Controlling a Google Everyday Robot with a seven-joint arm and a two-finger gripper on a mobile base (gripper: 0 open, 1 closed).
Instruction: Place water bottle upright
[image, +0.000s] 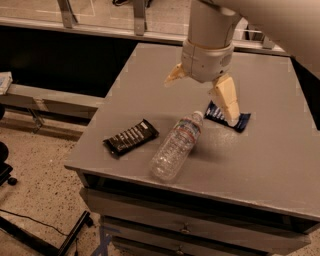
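The water bottle (176, 146) is clear ribbed plastic with a white cap and a white label near the neck. It lies on its side near the front of the grey table (270, 150), cap pointing to the far right. My gripper (202, 97) hangs above the table just behind the bottle's cap end. Its two cream fingers are spread wide apart and hold nothing. One finger (226, 99) points down toward the blue snack bar; the other (175, 74) sticks out to the left.
A black snack bar (131, 137) lies left of the bottle. A dark blue snack bar (228, 117) lies right of the cap, partly behind my finger. The table's front edge is close below the bottle. Drawers (185, 227) sit under the top. A speckled floor is at left.
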